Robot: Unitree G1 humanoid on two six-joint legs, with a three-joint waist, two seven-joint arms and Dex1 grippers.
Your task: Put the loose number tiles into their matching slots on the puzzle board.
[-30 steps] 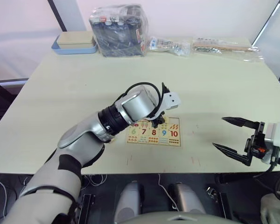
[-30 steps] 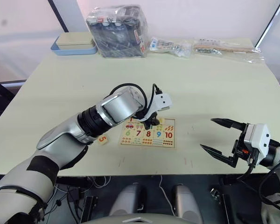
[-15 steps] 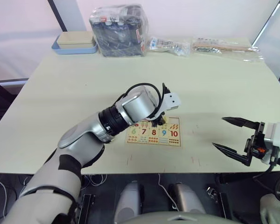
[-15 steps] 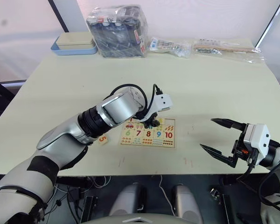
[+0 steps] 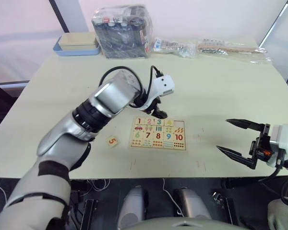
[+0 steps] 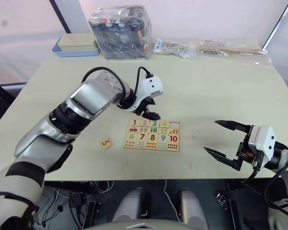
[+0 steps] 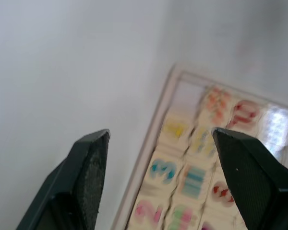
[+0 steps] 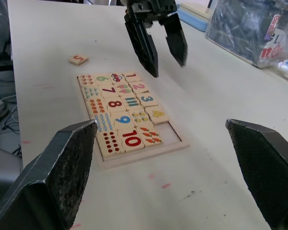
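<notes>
the puzzle board (image 5: pixel 158 134) is seen flat near the table's (image 5: pixel 221 91) front edge, its top row filled with tiles 1 to 4 (image 8: pixel 157 114) and the last slot (image 8: pixel 173 132) left bare; the 5 tile (image 5: pixel 112 141) is seen loose on the table, just beside the board's left end; the left gripper (image 5: pixel 159 110), a second ago low over the board's top row, has been lifted clear and is held empty with fingers moderately apart; the right gripper (image 5: pixel 240 139) is kept wide and empty, well apart.
</notes>
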